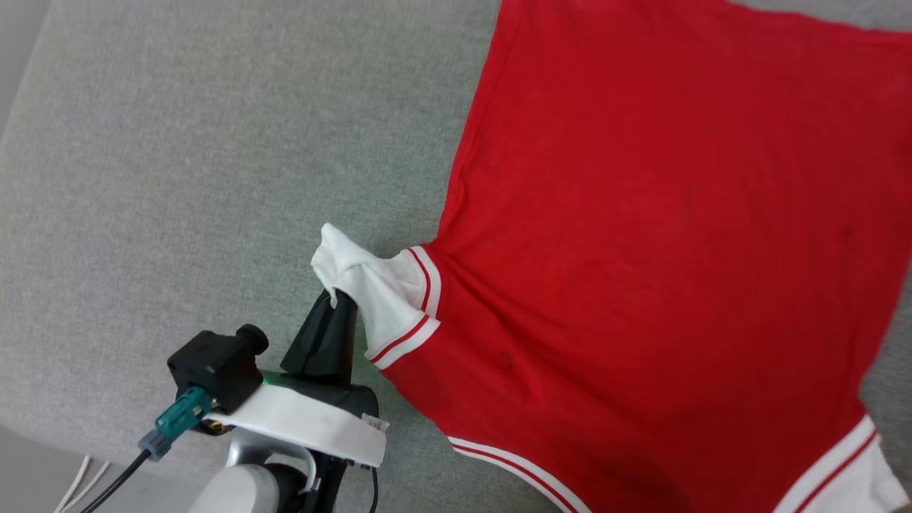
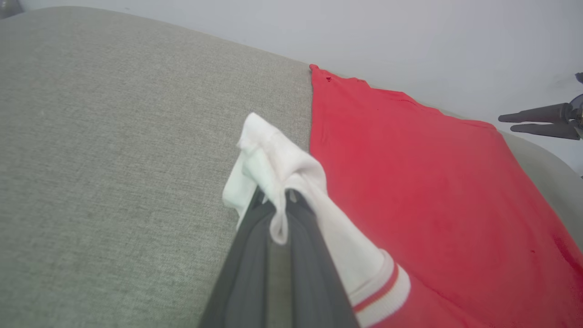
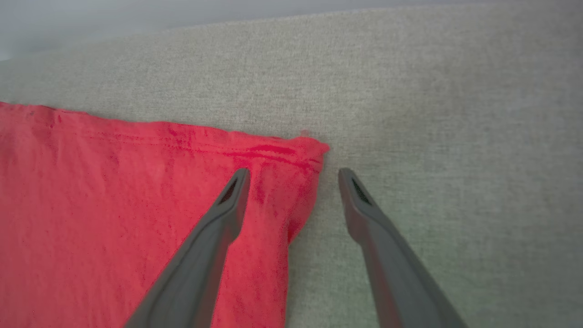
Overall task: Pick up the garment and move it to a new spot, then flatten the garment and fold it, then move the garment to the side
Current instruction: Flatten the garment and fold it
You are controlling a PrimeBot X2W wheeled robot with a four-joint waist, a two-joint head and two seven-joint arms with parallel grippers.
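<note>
The garment, a red jersey, lies spread with its plain red side up on the grey cushion. One white sleeve with red-and-white striped trim is bunched and pulled out to the left. My left gripper is shut on that sleeve's white end, well above the cushion. The right gripper stands open over a red corner of the garment, one finger over the cloth, the other over bare cushion. The same gripper appears far right in the left wrist view. Another white sleeve lies at the lower right.
The grey cushion runs bare to the left of the garment. Its near left edge drops off, with cables hanging there. A pale wall rises behind the cushion.
</note>
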